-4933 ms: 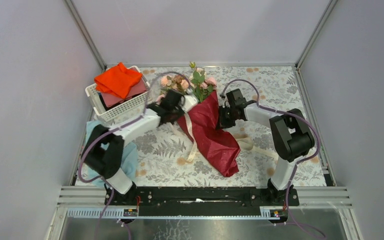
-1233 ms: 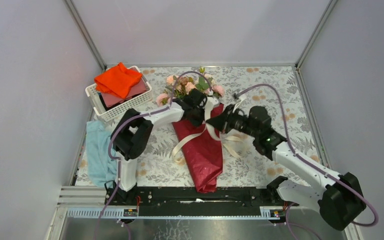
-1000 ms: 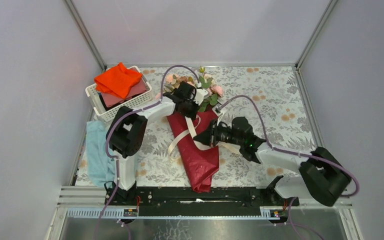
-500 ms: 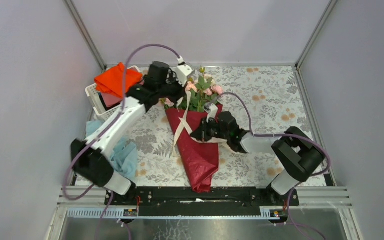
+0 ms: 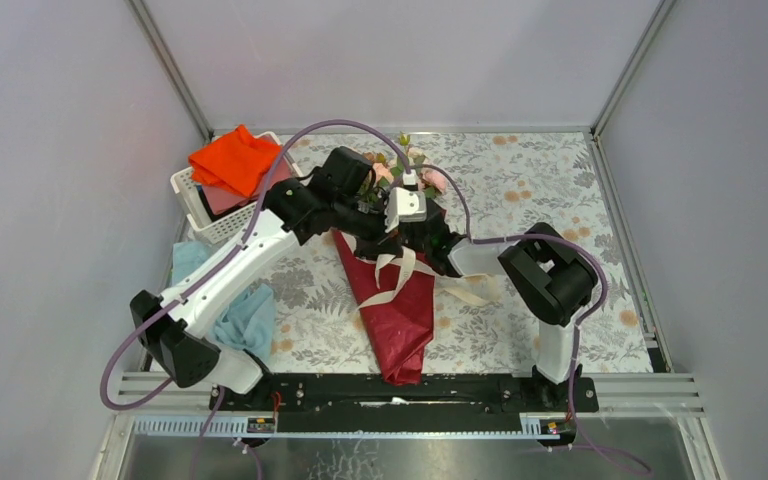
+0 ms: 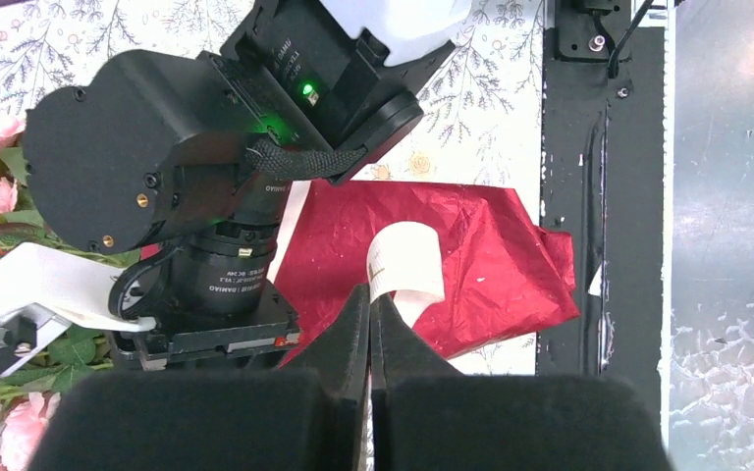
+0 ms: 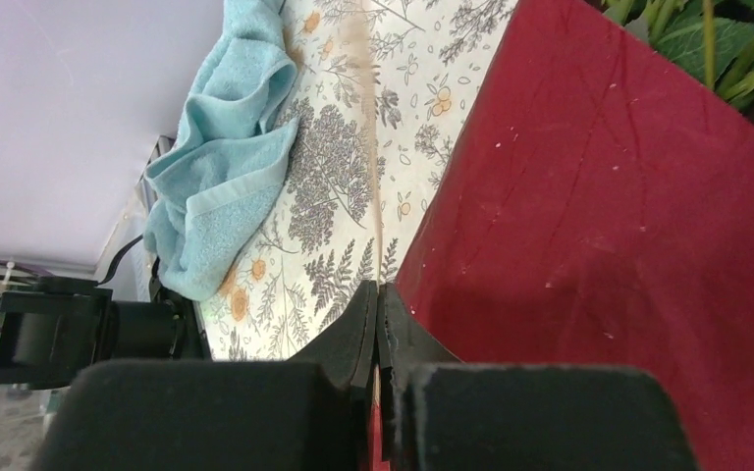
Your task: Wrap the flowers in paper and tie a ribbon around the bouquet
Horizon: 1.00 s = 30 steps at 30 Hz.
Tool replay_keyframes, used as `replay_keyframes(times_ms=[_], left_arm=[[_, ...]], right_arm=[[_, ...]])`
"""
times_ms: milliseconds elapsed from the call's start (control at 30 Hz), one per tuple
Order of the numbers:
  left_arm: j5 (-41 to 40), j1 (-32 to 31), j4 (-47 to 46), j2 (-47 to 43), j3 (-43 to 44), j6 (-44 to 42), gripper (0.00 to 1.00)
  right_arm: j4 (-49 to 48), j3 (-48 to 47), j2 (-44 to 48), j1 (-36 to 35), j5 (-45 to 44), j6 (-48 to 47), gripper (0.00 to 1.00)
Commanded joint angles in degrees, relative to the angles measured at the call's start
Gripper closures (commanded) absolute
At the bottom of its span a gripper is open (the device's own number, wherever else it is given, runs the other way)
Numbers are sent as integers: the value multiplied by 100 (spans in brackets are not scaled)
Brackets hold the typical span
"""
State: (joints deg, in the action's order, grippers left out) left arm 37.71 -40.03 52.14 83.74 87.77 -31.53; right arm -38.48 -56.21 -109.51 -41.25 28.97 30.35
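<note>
Your left tool (image 6: 370,292), pinching the ribbon (image 6: 407,257), crossed above the bouquet (image 5: 395,310), starting the tie. Right tool's (image 7: 380,292) clamped, perhaps on ribbon.

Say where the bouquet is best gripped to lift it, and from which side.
Probably the narrow lower part of the paper, from above, closing across its width. The bouquet lies flat on the table and tapers there, slim enough to pinch, clear of the ribbon and the flowers.

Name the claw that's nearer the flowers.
Right. The right claw sits at the paper's edge, close below the flowers; the left claw pinches the ribbon higher up, well above the paper.
</note>
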Motion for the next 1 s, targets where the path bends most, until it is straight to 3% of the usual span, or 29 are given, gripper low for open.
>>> replay_keyframes(times_ms=[0, 67, 200, 333, 500, 667, 833, 867, 967], left_arm=[[104, 48, -274, 28, 64, 106, 100], [-226, 63, -678, 115, -163, 228, 100], [-616, 327, -1387, 153, -640, 461, 100], [-805, 544, -1921, 301, -757, 841, 100], [-1019, 548, -2304, 685, -793, 975, 100], [-1450, 542, -2571, 1301, -695, 989, 100], [-2408, 421, -2709, 2252, -228, 809, 100], [-2675, 351, -2728, 2403, -148, 719, 85], [-3360, 211, -2747, 2637, 85, 582, 10]], right_arm=[[-218, -301, -56, -8, 550, 194, 100], [40, -283, 25, 13, 650, 182, 84], [1017, -182, 531, 347, 602, -52, 42], [1518, 37, 999, 839, 725, -34, 20], [2189, 96, 1283, 1180, 454, -69, 16], [2598, 532, 1859, 1707, -582, 399, 23], [3372, 634, 2407, 1804, -1653, 135, 27], [3374, 682, 2491, 1805, -1666, 102, 27], [3243, 835, 2659, 1797, -1424, 79, 31]])
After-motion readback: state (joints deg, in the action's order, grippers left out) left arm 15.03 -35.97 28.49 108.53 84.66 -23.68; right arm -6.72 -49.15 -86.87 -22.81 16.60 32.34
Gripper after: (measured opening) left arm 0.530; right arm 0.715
